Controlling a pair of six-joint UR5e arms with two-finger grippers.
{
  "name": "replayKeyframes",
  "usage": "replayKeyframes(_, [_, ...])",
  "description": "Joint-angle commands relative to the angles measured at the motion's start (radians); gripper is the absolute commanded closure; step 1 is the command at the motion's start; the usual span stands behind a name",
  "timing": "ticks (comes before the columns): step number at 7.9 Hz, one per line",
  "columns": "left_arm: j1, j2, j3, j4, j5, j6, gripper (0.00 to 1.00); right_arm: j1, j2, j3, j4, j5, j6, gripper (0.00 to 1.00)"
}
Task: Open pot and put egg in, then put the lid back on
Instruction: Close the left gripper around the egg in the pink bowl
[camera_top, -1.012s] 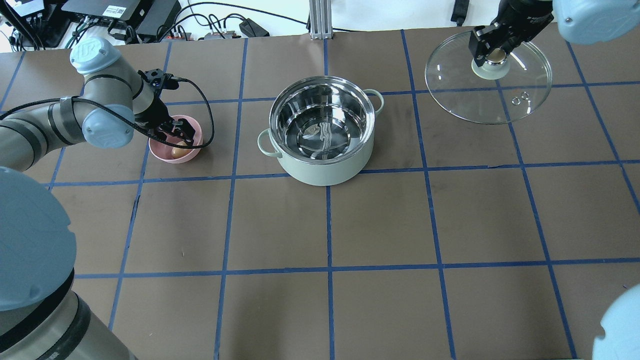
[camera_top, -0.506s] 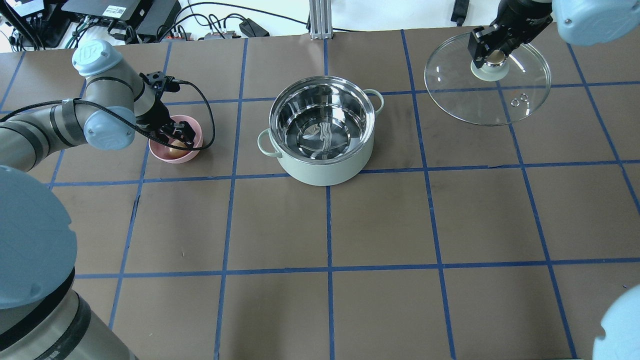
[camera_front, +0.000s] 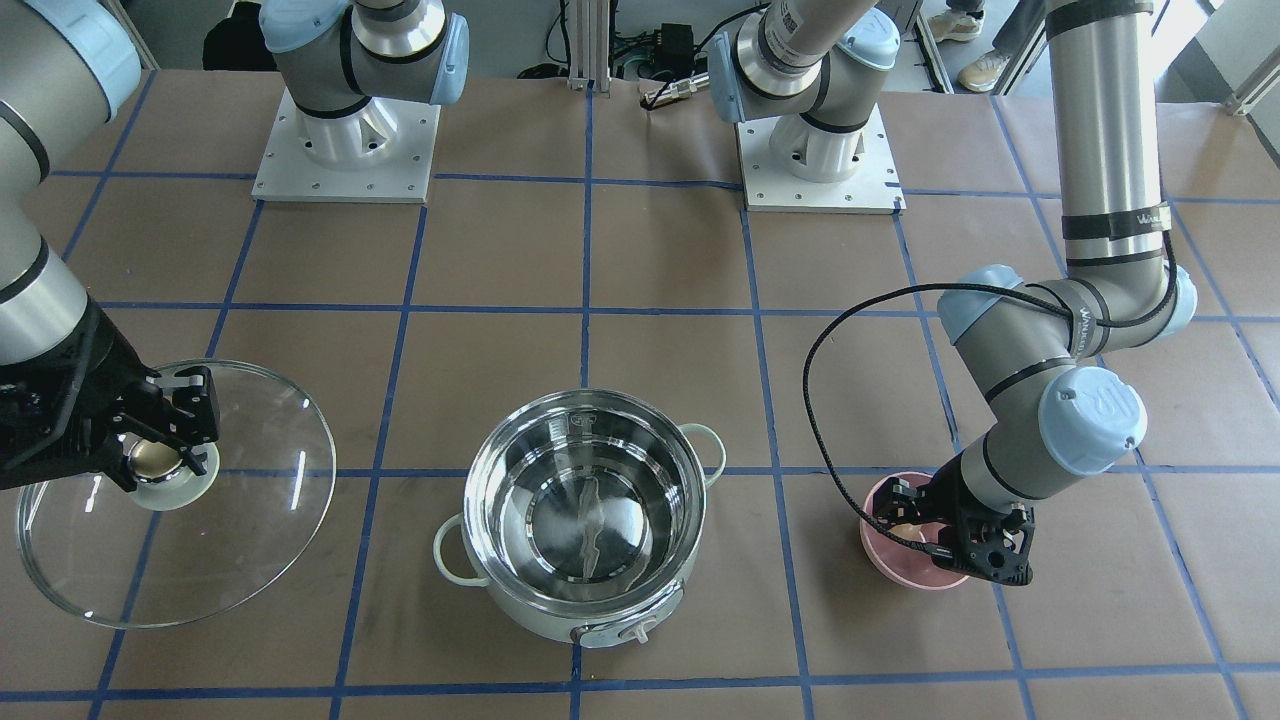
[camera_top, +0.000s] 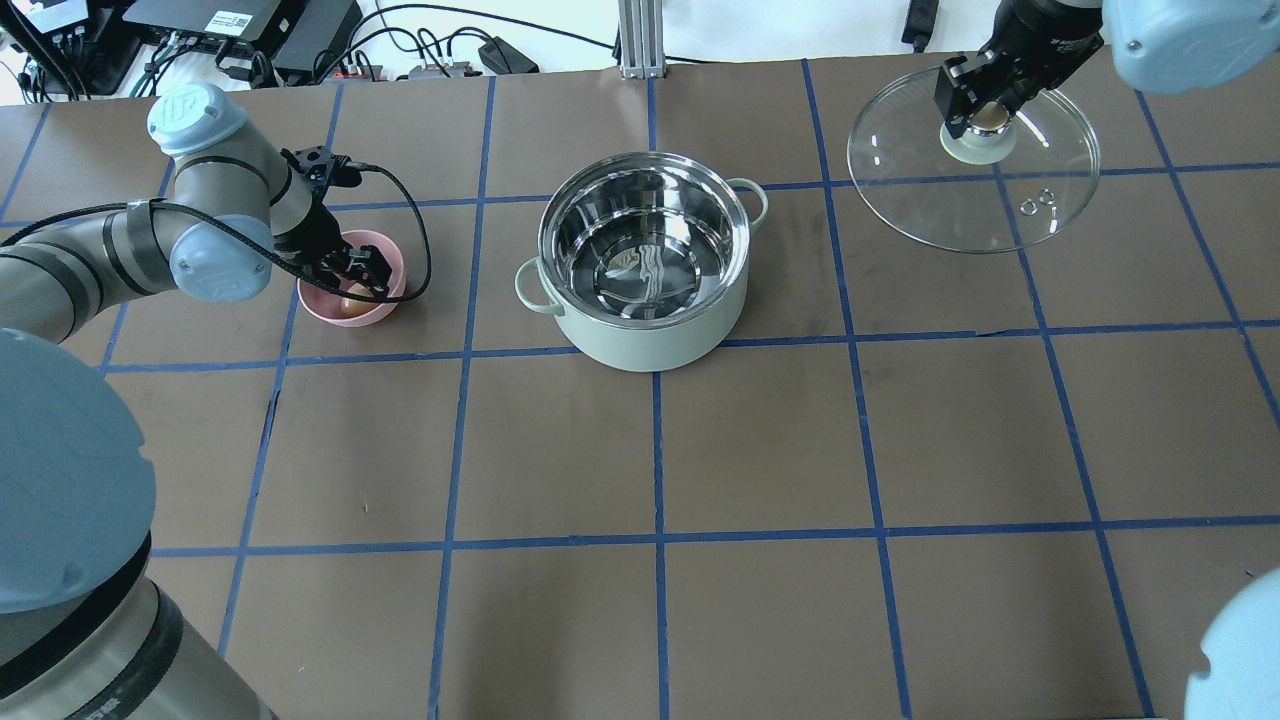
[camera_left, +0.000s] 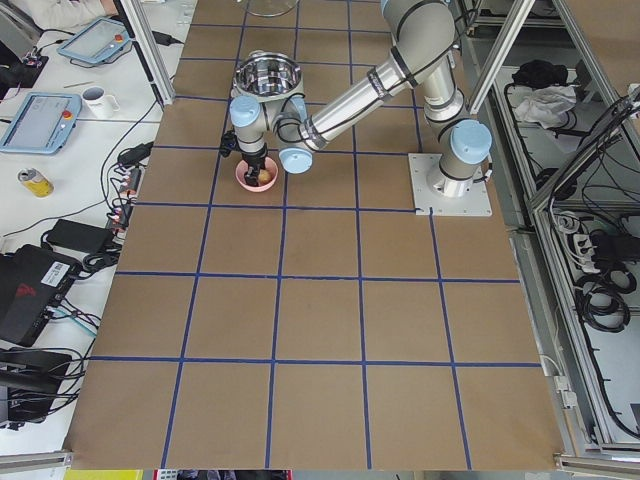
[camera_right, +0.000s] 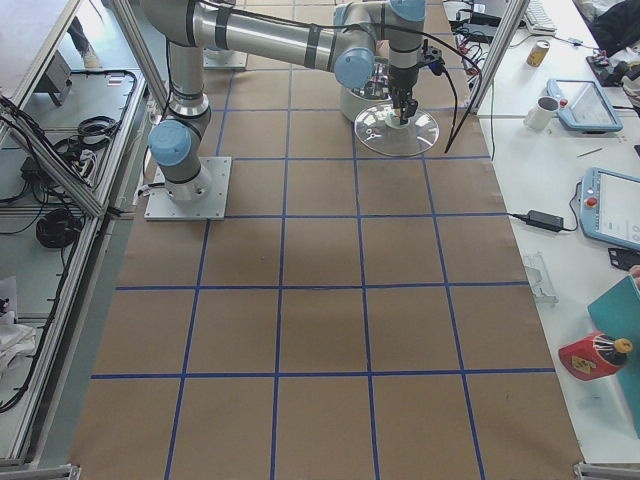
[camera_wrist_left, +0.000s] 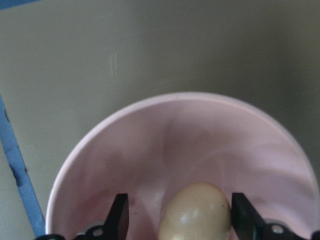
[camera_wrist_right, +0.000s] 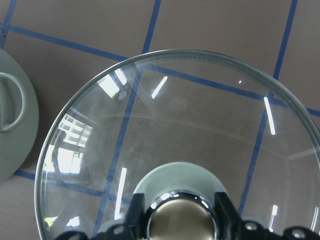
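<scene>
The mint pot (camera_top: 640, 345) stands open mid-table, its steel inside bare; it also shows in the front view (camera_front: 560, 620). The tan egg (camera_wrist_left: 195, 212) lies in a small pink bowl (camera_top: 385, 250) to the pot's left. My left gripper (camera_top: 358, 285) is down in the bowl and open, one finger on each side of the egg (camera_top: 352, 298). My right gripper (camera_top: 985, 110) is shut on the beige knob (camera_wrist_right: 181, 220) of the glass lid (camera_top: 1040, 190) and holds it at the far right of the table, apart from the pot.
Cables and electronics (camera_top: 250, 30) lie beyond the table's far edge, with a metal post (camera_top: 633, 40) behind the pot. The left wrist's black cable (camera_top: 415, 230) loops beside the bowl. Both arm bases (camera_front: 345, 150) are mounted on the robot's side of the table.
My left gripper has moved a little further into the bowl around the egg. The right gripper has kept the lid in about the same place.
</scene>
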Motion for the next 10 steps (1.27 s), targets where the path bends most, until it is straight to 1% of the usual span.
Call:
replayKeyframes(1, [0.0, -0.001, -0.001, 0.0, 0.004, 0.002, 0.36, 0.001, 0.004, 0.001, 0.0, -0.003, -0.001, 1.0])
replayKeyframes(3, [0.002, -0.001, 0.0, 0.001, 0.014, 0.005, 0.56, 0.001, 0.005, 0.001, 0.0, -0.003, -0.002, 1.0])
replayKeyframes(4, [0.002, -0.001, 0.002, 0.001, 0.012, 0.003, 0.61, 0.001, 0.005, 0.002, 0.0, -0.003, -0.002, 1.0])
replayKeyframes(5, [0.002, 0.0, 0.003, 0.001, 0.012, -0.001, 0.63, 0.001, 0.005, 0.004, 0.0, -0.003, -0.001, 1.0])
replayKeyframes(6, [0.002, 0.005, 0.008, 0.001, 0.015, -0.021, 0.63, 0.001, 0.007, 0.005, 0.0, -0.003, -0.005, 1.0])
replayKeyframes(7, [0.0, 0.019, 0.016, 0.001, 0.014, -0.084, 0.63, 0.001, 0.005, 0.005, 0.0, -0.003, -0.004, 1.0])
replayKeyframes(8, [0.0, 0.035, 0.023, -0.011, 0.015, -0.09, 0.63, -0.001, 0.005, 0.005, 0.0, -0.003, -0.01, 1.0])
replayKeyframes(9, [0.0, 0.058, 0.029, -0.043, 0.017, -0.087, 0.64, 0.0, 0.005, 0.005, 0.0, -0.003, -0.01, 1.0])
replayKeyframes(10, [-0.002, 0.086, 0.042, -0.13, 0.021, -0.1, 0.64, -0.001, 0.004, 0.005, 0.0, -0.003, -0.01, 1.0])
